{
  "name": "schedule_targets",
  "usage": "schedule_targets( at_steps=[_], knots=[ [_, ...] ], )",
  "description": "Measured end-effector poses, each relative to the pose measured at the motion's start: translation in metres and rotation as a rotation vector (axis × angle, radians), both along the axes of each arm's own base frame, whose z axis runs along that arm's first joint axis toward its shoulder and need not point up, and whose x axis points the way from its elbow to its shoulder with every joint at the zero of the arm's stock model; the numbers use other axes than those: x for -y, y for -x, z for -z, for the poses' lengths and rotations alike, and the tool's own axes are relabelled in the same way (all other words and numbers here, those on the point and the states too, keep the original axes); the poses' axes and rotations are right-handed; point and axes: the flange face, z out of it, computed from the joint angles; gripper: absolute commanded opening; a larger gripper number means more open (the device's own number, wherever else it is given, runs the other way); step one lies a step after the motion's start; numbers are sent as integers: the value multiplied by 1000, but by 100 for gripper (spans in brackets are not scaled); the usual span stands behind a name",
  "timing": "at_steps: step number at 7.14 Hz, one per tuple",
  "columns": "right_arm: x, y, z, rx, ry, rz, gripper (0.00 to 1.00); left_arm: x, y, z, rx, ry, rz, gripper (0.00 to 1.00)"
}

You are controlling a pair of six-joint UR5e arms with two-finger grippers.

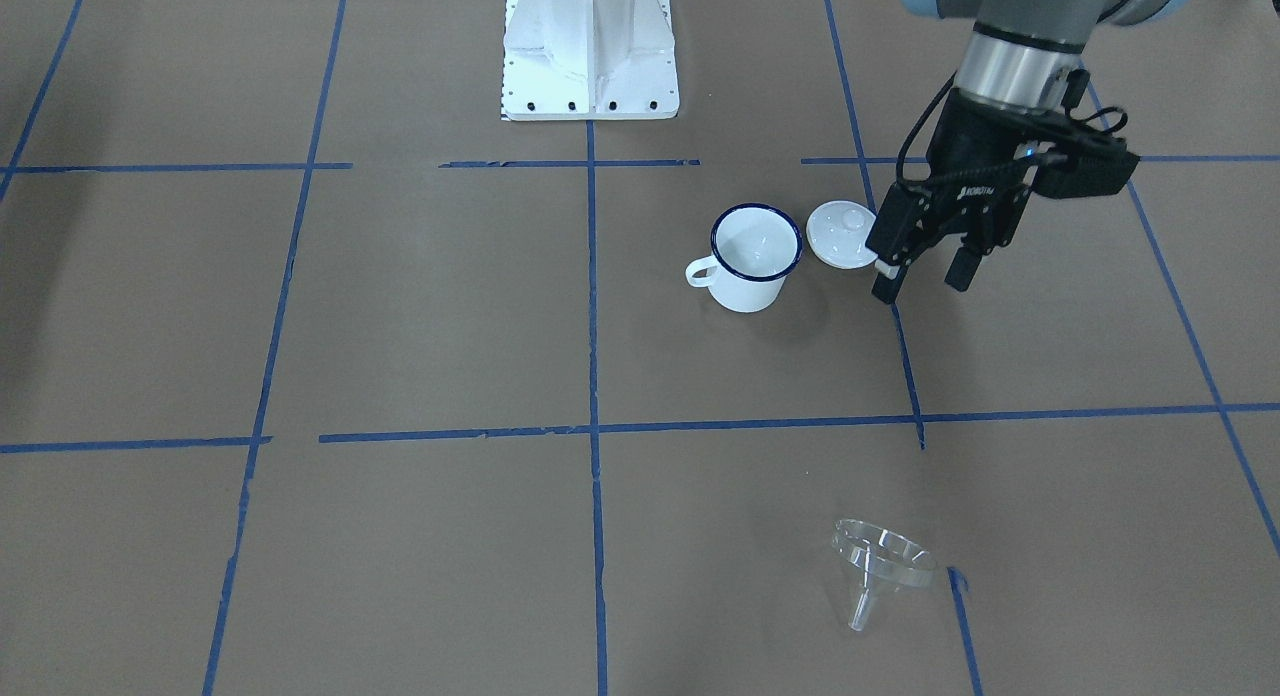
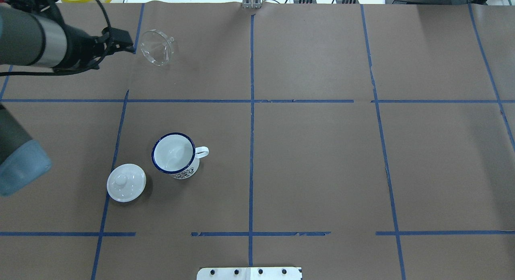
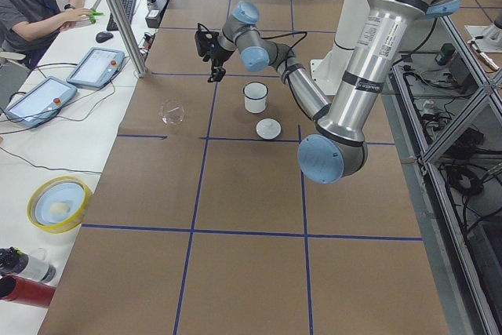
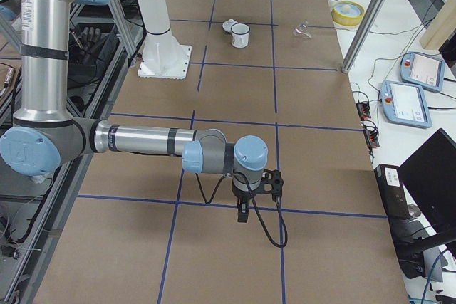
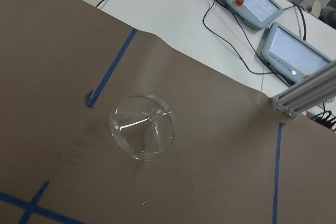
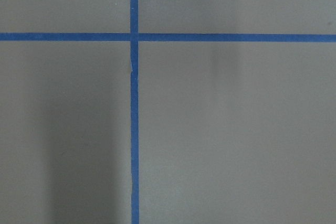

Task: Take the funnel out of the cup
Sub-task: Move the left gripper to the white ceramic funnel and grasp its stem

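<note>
The left hand [image 1: 922, 286] hangs above the tabletop [image 1: 400, 326], fingers spread and holding nothing. Seen from overhead, the funnel [image 2: 157, 47] lies on its side at 12 o'clock from the cup [image 2: 174, 159], well apart from it. The lid [image 2: 126, 182] sits just beside the cup at 8 o'clock. The cup stands upright. The right hand [image 4: 242, 211] is far off, its fingers spread too.
</note>
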Motion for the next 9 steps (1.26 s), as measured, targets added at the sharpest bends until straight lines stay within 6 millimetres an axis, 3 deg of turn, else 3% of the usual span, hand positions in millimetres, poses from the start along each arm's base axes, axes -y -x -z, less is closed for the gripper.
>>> schedule_targets(
  at_steps=[1,2,4,5,7,9],
  knots=[
    [0,0,0,0,0,0,100,-37,14,2,39,20,-89,100],
    [0,0,0,0,0,0,100,-70,8,2,80,45,-189,100],
    [0,0,0,0,0,0,100,-116,-37,-12,140,80,-358,100],
    [0,0,0,0,0,0,100,-130,-58,-23,162,93,-413,100],
    [0,0,0,0,1,0,100,-129,-98,-56,182,85,-449,100],
    [0,0,0,0,1,0,100,-127,-115,-120,163,50,-455,100]
  ],
)
